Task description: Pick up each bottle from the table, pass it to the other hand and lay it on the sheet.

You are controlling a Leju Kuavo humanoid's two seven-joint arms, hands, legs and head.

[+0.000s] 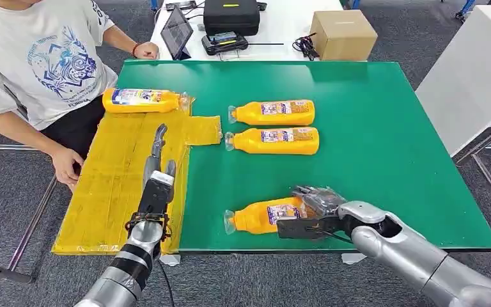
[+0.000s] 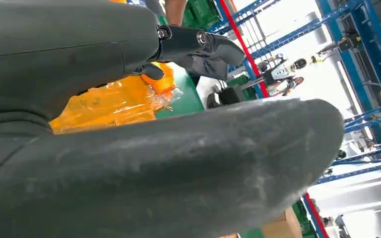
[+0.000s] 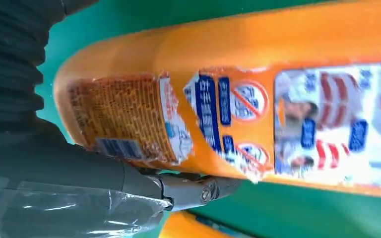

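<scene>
Head view: four bottles (image 1: 273,112), one sheet (image 1: 121,179).

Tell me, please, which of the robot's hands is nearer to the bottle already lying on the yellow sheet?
Left. The left hand hovers over the yellow sheet, short of that bottle; the right hand is across the table, on the nearest bottle.

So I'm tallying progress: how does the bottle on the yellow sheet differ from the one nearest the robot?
The bottle on the sheet lies on the yellow sheet, untouched; the nearest bottle lies on the green table under the right hand. Their caps point opposite ways. Both are orange, labelled and lying flat.
</scene>
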